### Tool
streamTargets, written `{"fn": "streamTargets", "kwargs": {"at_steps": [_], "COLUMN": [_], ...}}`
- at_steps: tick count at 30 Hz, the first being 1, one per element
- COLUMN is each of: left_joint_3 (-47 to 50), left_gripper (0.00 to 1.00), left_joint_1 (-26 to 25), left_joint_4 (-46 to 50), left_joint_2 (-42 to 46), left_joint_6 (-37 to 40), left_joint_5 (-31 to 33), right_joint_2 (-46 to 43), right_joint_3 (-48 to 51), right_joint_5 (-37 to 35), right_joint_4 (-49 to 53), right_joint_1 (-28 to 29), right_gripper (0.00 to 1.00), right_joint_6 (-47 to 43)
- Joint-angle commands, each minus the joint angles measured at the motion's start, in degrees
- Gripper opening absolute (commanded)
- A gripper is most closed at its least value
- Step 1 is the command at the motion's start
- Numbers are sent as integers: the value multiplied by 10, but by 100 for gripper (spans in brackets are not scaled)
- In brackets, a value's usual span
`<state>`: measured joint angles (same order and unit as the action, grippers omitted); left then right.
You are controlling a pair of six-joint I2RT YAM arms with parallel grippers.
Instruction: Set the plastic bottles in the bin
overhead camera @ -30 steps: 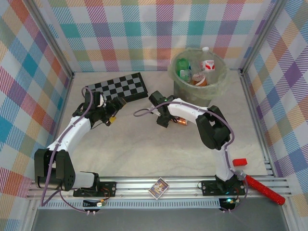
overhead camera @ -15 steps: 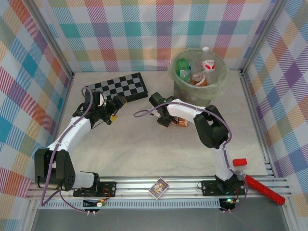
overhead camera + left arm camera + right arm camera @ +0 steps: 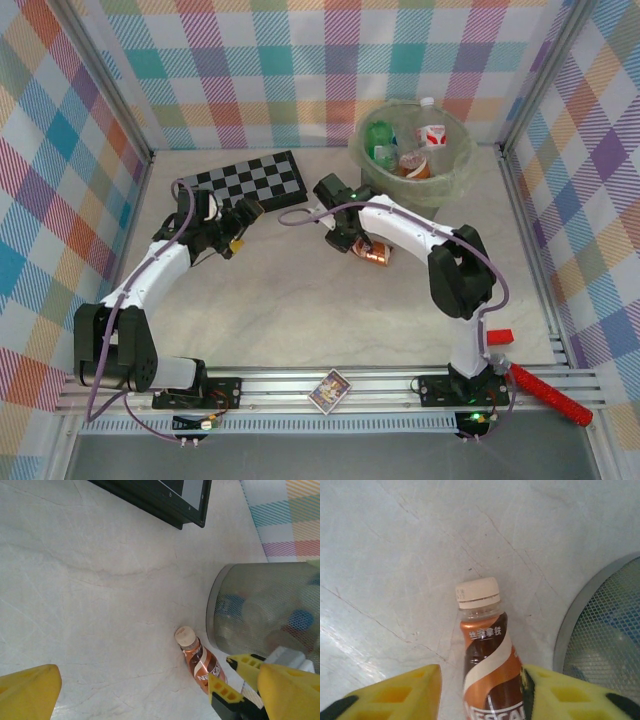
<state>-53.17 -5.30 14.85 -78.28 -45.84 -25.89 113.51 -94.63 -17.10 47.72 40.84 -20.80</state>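
Pale marbled table [image 3: 280, 310]: the green bin [image 3: 452, 178] stands far right. Nearby, the left gripper [image 3: 136, 677] gapes wide, empty; the right gripper [image 3: 480, 672], fingers parted, straddles a brown bottle [image 3: 485, 650] lying flat beside the bin's base, long axis along the fingers, cap [image 3: 478, 591] pointing away from the wrist.

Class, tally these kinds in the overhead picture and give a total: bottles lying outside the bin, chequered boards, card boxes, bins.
Bottles outside the bin: 1
Chequered boards: 1
Card boxes: 1
Bins: 1
Total: 4
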Motion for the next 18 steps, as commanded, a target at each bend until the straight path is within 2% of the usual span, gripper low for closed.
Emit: {"fn": "streamTargets", "kwargs": {"at_steps": [1,5,7,12,18], "left_joint_3": [-6,-4,-3,-6,3], "left_gripper": [100,100,100,100,100], "left_joint_1": [6,7,7,7,7], "left_joint_4": [-17,-8,-5,3,2], "left_joint_2": [-2,4,11,14,35], "left_joint_6": [-7,-1,1,5,1], "left_joint_5": [-5,-4,-2,-4,7], "right_joint_2": [8,42,60,103,112], "right_joint_3": [-12,-22,-32,-39,-33], "right_joint_5": [-9,-17,-19,5,2], "right_joint_4": [28,15,12,-21,-29], "right_joint_1": [3,-6,-14,-19,-19], "right_gripper": [59,71,73,71,60], "right_joint_6": [0,-17,-18,-19,-18]}}
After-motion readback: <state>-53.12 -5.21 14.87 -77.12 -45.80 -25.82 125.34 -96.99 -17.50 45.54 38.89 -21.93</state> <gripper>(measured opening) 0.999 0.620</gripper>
